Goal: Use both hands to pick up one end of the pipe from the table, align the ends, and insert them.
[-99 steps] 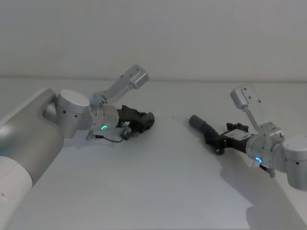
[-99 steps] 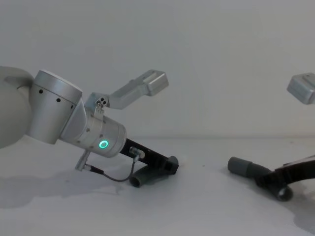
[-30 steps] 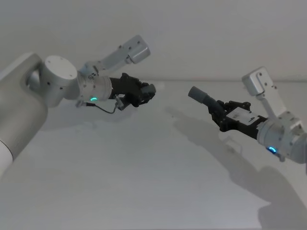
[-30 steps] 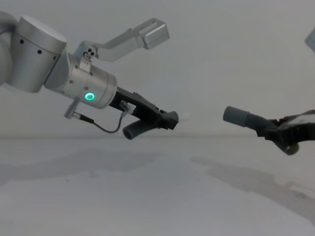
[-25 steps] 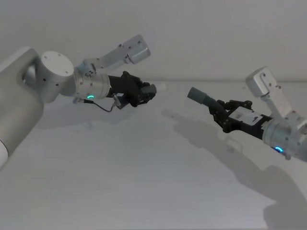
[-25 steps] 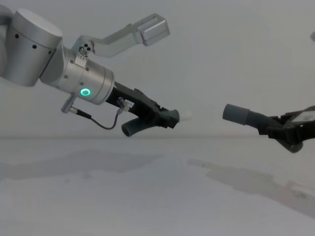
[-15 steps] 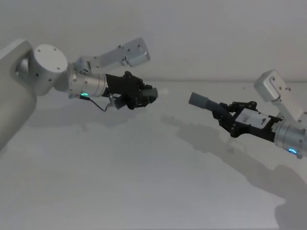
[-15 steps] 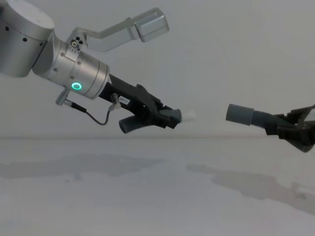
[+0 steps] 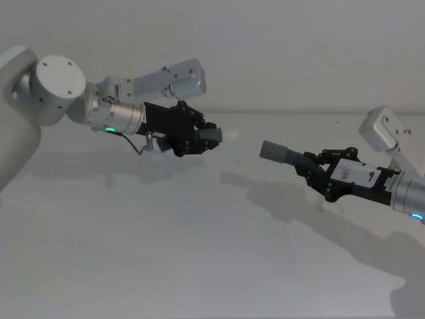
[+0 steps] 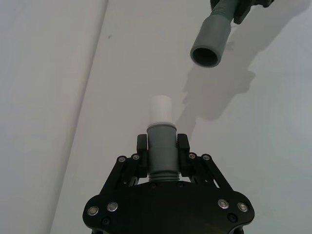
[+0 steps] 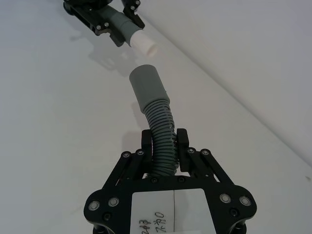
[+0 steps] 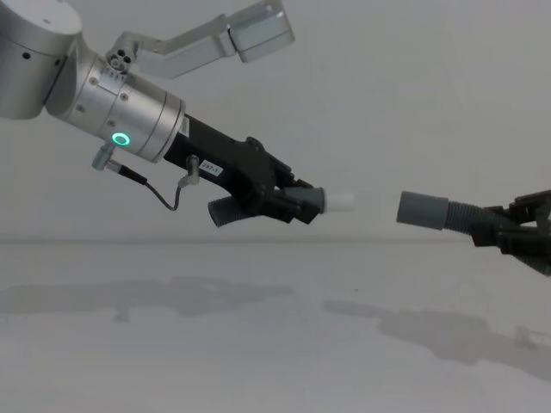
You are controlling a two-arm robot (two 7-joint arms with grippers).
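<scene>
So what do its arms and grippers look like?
Silver cylindrical arms. The left gripper and right gripper are black linkages with silver screws. The left wrist has a green ring light and black cable; the right gripper bears a handwritten white label.

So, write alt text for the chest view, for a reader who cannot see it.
Above the table, the left gripper holds the shorter pipe piece, its pale tip facing the collar mouth of the longer piece across a gap. The right gripper holds that piece.
</scene>
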